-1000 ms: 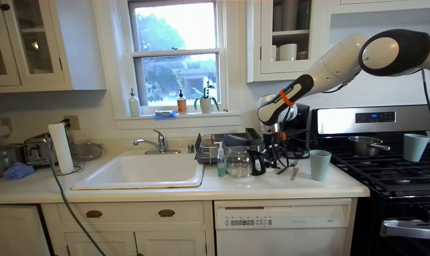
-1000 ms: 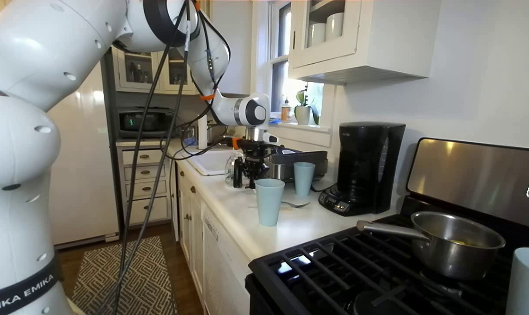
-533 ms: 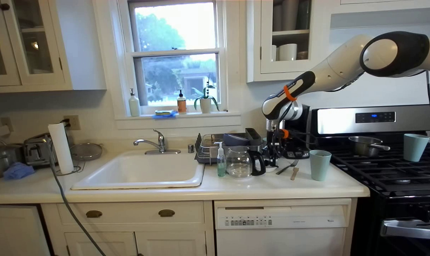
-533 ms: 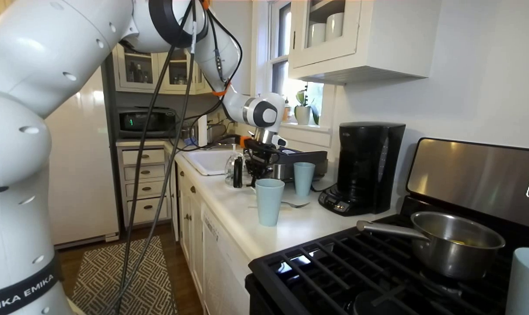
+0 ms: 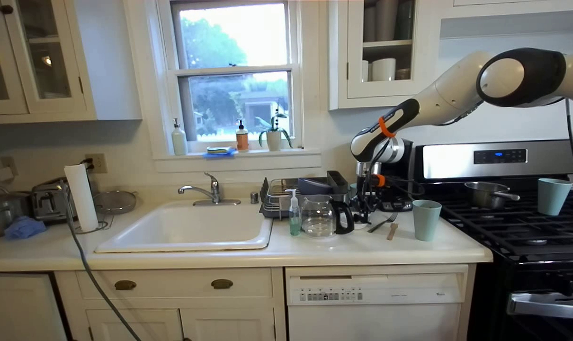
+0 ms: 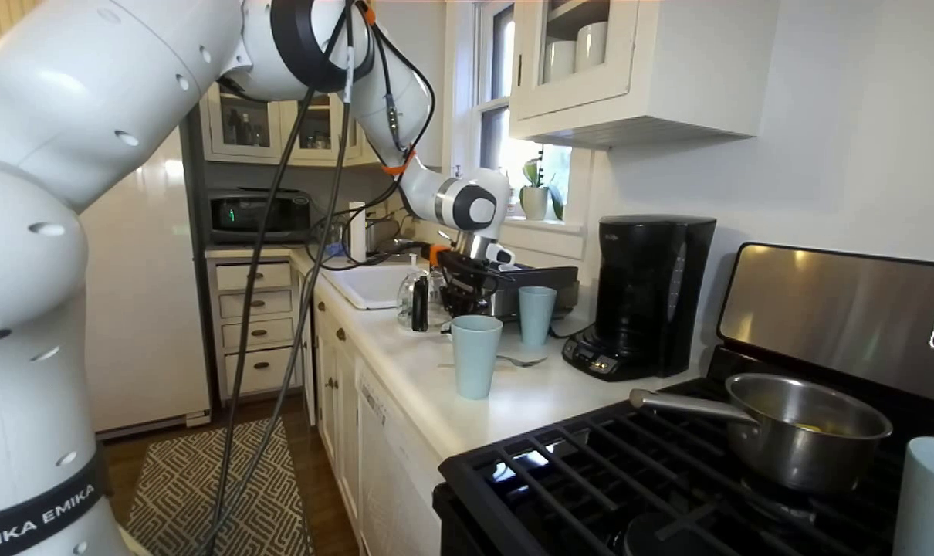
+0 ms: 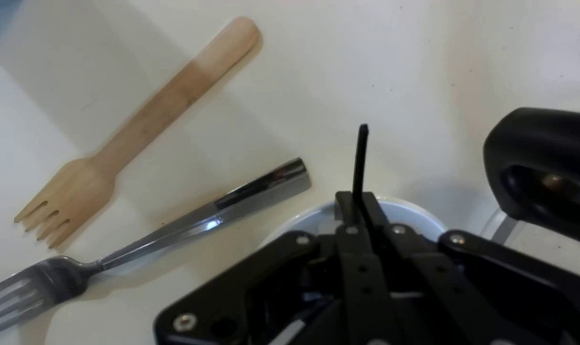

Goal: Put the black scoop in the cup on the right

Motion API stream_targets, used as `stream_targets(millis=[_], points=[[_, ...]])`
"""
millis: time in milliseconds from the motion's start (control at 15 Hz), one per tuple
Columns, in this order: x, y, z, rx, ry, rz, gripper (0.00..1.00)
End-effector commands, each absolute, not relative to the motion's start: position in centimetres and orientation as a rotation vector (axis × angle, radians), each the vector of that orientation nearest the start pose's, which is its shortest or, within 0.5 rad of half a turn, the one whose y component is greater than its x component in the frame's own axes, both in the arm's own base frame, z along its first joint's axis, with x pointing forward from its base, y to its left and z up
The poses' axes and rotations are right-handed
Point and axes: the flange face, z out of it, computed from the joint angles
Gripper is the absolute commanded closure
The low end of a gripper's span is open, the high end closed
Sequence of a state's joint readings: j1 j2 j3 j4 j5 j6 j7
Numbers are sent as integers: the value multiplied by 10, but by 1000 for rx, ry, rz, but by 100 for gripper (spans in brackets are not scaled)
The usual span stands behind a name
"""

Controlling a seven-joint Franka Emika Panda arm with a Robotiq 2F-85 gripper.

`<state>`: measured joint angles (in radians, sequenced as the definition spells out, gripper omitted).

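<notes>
Countertop (image 5: 367, 250) in smooth white, its front edge rounded, runs from a glossy white sink (image 5: 182, 246) to a black gas stove (image 5: 504, 234) with a brushed-steel backguard (image 6: 853, 316). Daylight comes through a sash window (image 5: 232, 52) above the sink; white cabinets (image 5: 118, 61) hang on either side, a dishwasher (image 5: 376, 315) sits below the counter, and a maze-patterned rug (image 6: 220, 486) lies on the brown floor (image 6: 320, 502).

The gripper (image 7: 359, 196) is low over the counter just beside the black-handled glass carafe (image 5: 317, 215), its jaws closed on the black scoop (image 7: 361, 155). The scoop's thin, straight handle pokes out past the fingertips (image 7: 344, 203); its bowl is hidden. In the wrist view a round white dish (image 7: 417, 215) shows partly behind the gripper; whether the scoop touches it, I cannot tell.

A wooden fork (image 7: 175, 98), pale and flat with short tines, lies beside a polished steel fork (image 7: 175, 233). One tapered blue-green tumbler (image 6: 476, 359) stands upright near the counter's stove end; a matching tumbler (image 6: 537, 316) stands farther back by the wire dish rack (image 5: 273, 203), and a third tumbler (image 5: 554, 196) is on the stove near a steel saucepan (image 6: 810, 455). A tall, boxy coffee maker (image 6: 644, 293) in glossy black stands near the wall (image 6: 845, 154), with buttons on its sloped base.
</notes>
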<state>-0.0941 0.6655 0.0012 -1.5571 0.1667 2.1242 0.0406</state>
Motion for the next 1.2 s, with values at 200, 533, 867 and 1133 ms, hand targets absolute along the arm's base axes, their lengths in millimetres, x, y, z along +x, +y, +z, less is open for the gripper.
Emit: stream_targets(millis=[200, 533, 867, 1133], points=[[700, -56, 245, -2988, 403, 134, 99], [703, -56, 252, -3030, 450, 105, 99], [701, -53, 255, -3099, 508, 128, 99], [701, -49, 253, -3145, 526, 147, 99]])
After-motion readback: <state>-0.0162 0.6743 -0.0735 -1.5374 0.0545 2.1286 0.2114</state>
